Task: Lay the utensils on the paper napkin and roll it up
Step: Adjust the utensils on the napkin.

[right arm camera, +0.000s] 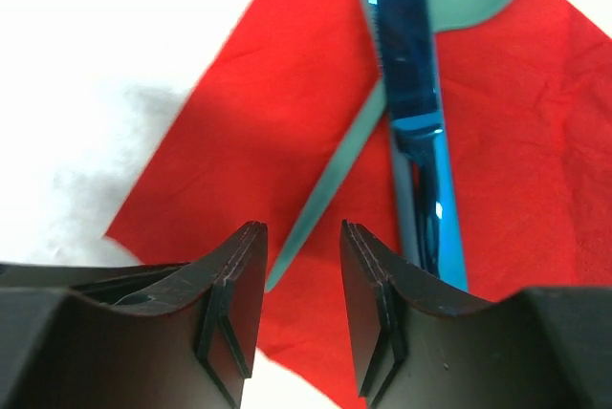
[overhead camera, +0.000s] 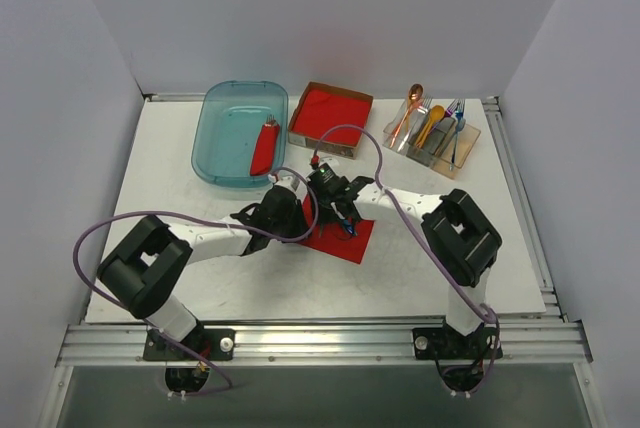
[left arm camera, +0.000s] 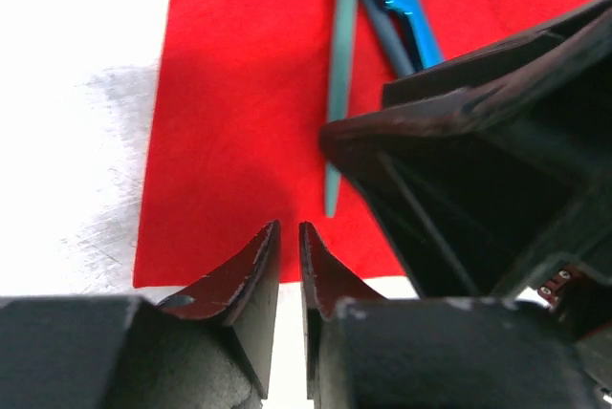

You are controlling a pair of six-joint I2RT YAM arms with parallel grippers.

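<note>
Left jaws: the left gripper point(left arm camera: 289, 229) has its fingers point(left arm camera: 251, 270) almost pressed together, with only a thin slit between them.
Left contact: the tips stand at the near edge of the paper napkin point(left arm camera: 239, 122); it seems nothing is pinched, but the view is not clear there.
Right jaws: the right gripper point(right arm camera: 304, 229) is spread a moderate amount and holds nothing.
Right contact: the handle end of the teal spoon point(right arm camera: 330, 180) lies on the napkin, just in front of the gap.
Utensils: the blue knife point(right arm camera: 406, 55) lies on the napkin beside the spoon and crosses it near the bowl.
Napkin: it lies flat on the white table point(overhead camera: 200, 278), under both grippers.
Behind: a teal tray point(overhead camera: 215, 148), well apart.
</note>
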